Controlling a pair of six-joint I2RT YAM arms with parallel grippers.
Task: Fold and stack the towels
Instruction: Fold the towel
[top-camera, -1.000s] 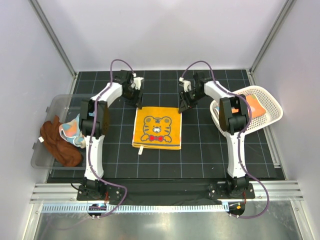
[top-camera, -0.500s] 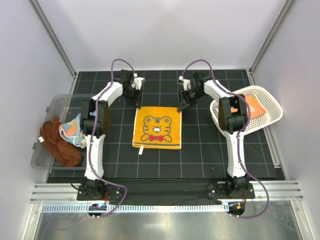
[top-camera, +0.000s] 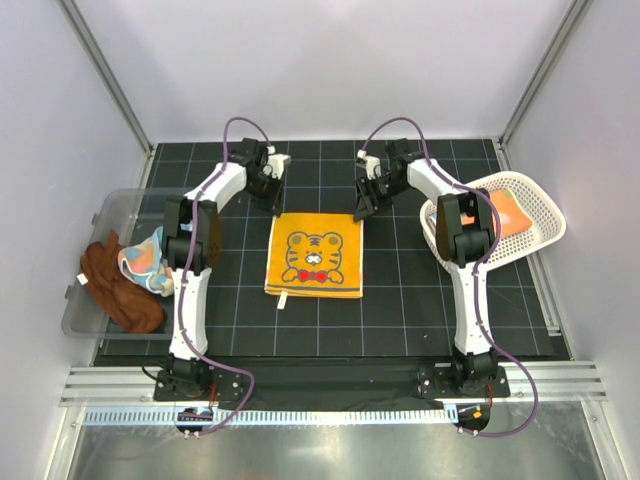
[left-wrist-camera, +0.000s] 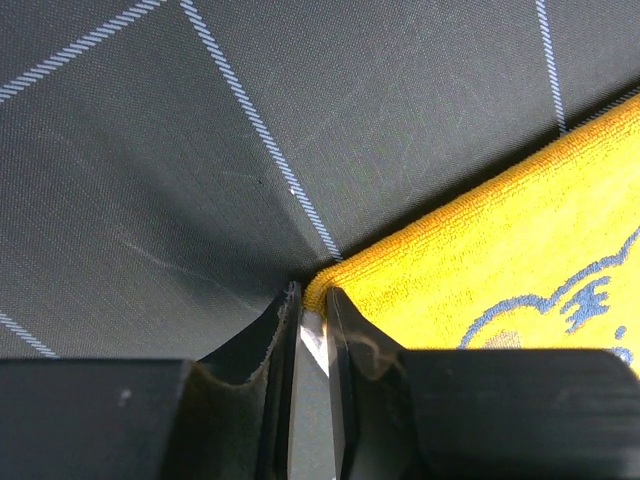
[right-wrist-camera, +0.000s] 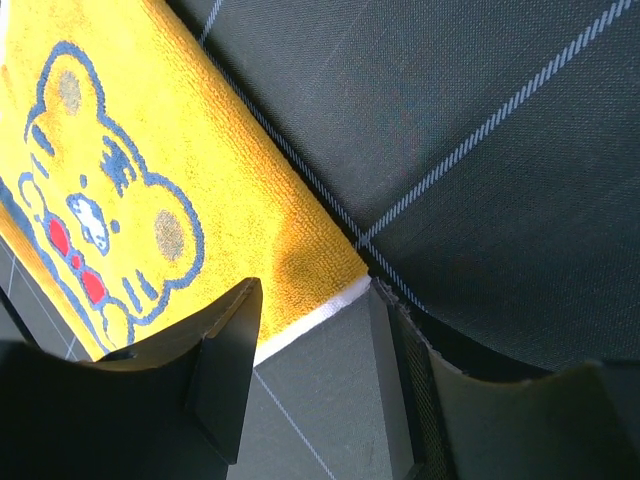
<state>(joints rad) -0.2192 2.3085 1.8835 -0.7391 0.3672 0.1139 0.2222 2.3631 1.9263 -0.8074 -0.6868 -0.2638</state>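
A yellow-orange towel with a cartoon tiger face lies flat in the middle of the black grid mat. My left gripper is at its far left corner. In the left wrist view the jaws are nearly together, with the towel's corner pinched at their tips. My right gripper is at the far right corner. In the right wrist view it is open, and the white-edged corner of the towel lies between its fingers.
A clear bin at the left holds a rust-brown towel and a light blue and orange cloth. A white perforated basket at the right holds an orange towel. Metal frame posts stand at the back corners.
The right gripper has shifted slightly. The towel has not moved.
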